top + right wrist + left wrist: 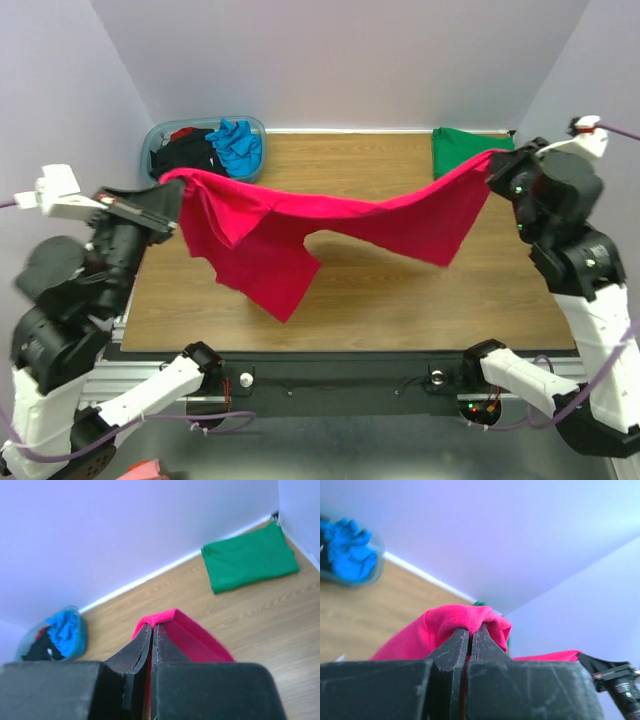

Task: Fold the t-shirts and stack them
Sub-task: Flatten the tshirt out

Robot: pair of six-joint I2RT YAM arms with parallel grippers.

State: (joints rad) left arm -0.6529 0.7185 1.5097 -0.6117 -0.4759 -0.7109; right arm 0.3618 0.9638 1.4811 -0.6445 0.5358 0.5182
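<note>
Wooden tabletop (400, 300) between pale walls, seen from above: the magenta-red t-shirt (330, 225) hangs stretched in the air across it, sagging in the middle, with one flap drooping at the near left. The left gripper (172, 195) pinches its left end and the right gripper (497, 165) its right end. A folded green t-shirt (462, 150) lies flat at the far right corner. The plastic tub (158, 140) at the far left holds the crumpled black t-shirt (190, 155) and turquoise t-shirt (238, 145).

Left wrist view: jaws pressed together on bunched magenta cloth.

Right wrist view: jaws clamped on a hemmed magenta edge, with the green t-shirt on the table beyond.
</note>
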